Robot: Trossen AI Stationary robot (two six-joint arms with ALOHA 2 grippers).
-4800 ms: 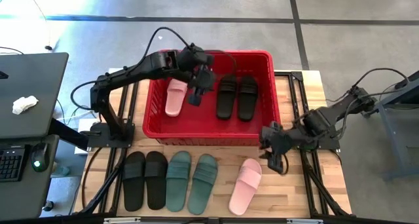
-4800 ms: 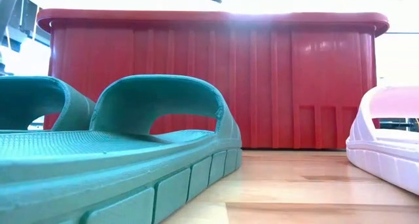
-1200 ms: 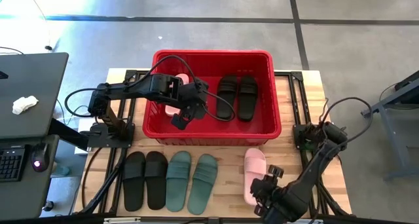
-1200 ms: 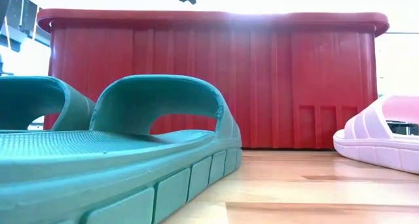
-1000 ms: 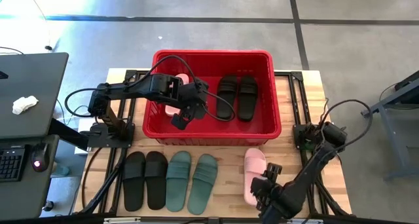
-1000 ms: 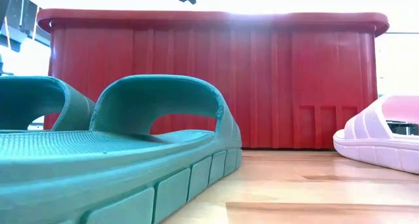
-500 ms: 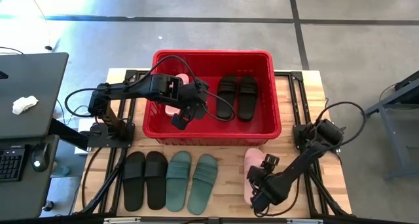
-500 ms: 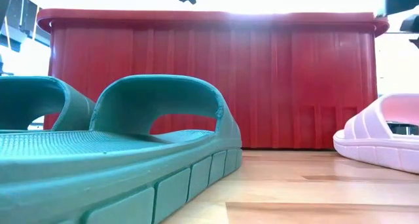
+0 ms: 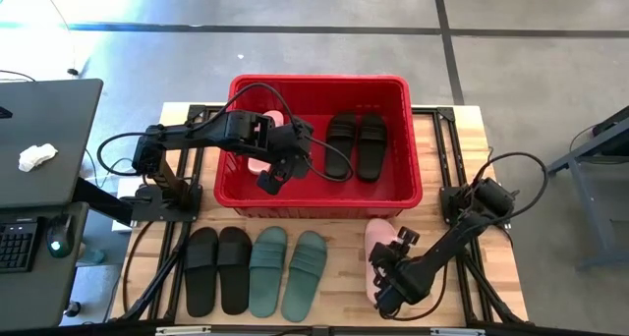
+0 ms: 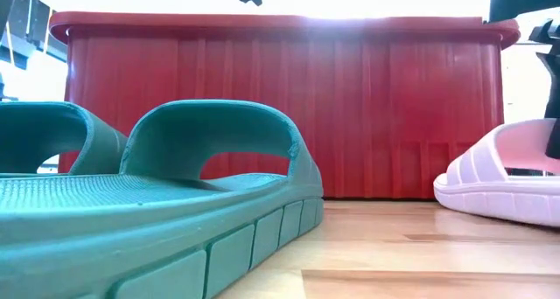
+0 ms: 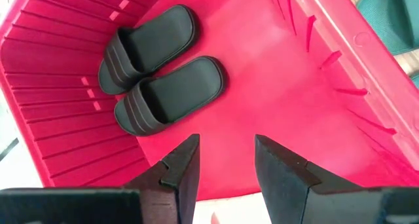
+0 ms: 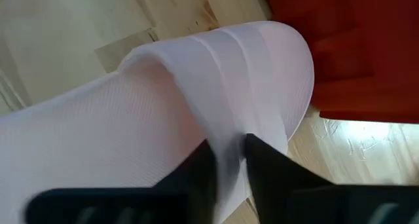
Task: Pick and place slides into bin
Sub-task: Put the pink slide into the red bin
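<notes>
On the bench [image 9: 447, 144], the right gripper [image 12: 226, 162] is down at the near right part of the wood, with its two dark fingers [image 12: 272, 165] pinched together on the strap of the pale pink slide [image 9: 379, 246]; the wrist view shows the strap's ribbed band squeezed between them. That slide lies just in front of the red bin [image 9: 319, 194], its toe pointing toward the bin's front wall, and in the low view it sits at the right with its near end on the wood. The left gripper [image 11: 226, 162] hangs above the bin, over its bare red floor, fingers apart and holding nothing. A black pair of slides [image 9: 356, 144] lies side by side in the bin's right half, ahead of the left gripper, and another pink slide [image 9: 261, 144], mostly hidden beneath the left arm, lies in the bin's left half. In front of the bin, well to the left of the right gripper, a second black pair [image 9: 218, 269] and a sage-green pair [image 9: 287, 272] lie in a row on the wood, the two pairs just beside each other.
</notes>
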